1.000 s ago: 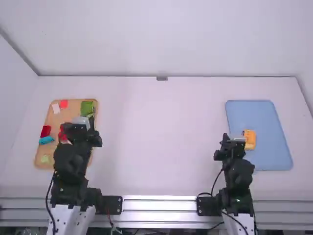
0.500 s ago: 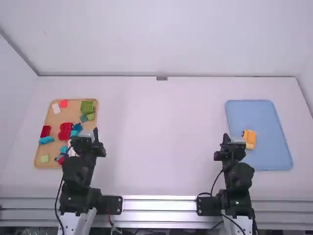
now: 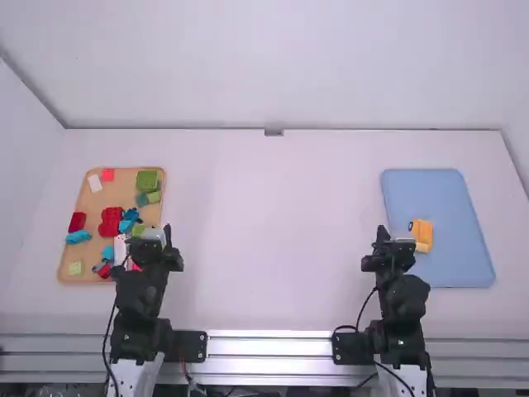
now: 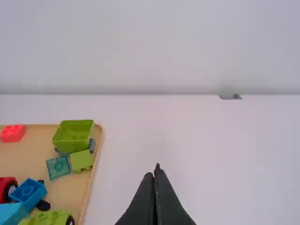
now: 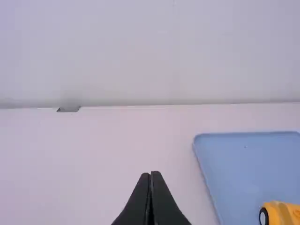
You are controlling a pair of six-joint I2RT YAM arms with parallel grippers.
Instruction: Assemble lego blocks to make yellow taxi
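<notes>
Empty, both grippers flank the table's two stocked trays

You have the yellow vehicle piece [image 3: 422, 235] on the blue tray [image 3: 450, 207], toward that tray's left edge. Your right gripper [image 3: 382, 234] is just beyond the same edge, near the piece. Seen from its own wrist, its fingers are pressed together, holding nothing; that view also gives you the black wheel [image 5: 263, 217] on the yellow piece.

Well apart from the blue tray, over to its left, lies the wooden tray [image 3: 126, 192]. Your left gripper [image 3: 168, 234] is between the two, much farther from the blue one. Its wrist view shows you those fingers closed against each other, also empty.

For the loose pieces left of the blue tray, compare your views. The high view gives you the white block [image 3: 94, 183], the dark red block [image 3: 76, 222] and the turquoise piece [image 3: 78, 237]. The left wrist view brings out the open hollow of the green bin [image 4: 72, 136], the see-through teal block [image 4: 58, 167] and the black wheel on the red piece [image 4: 6, 187].
</notes>
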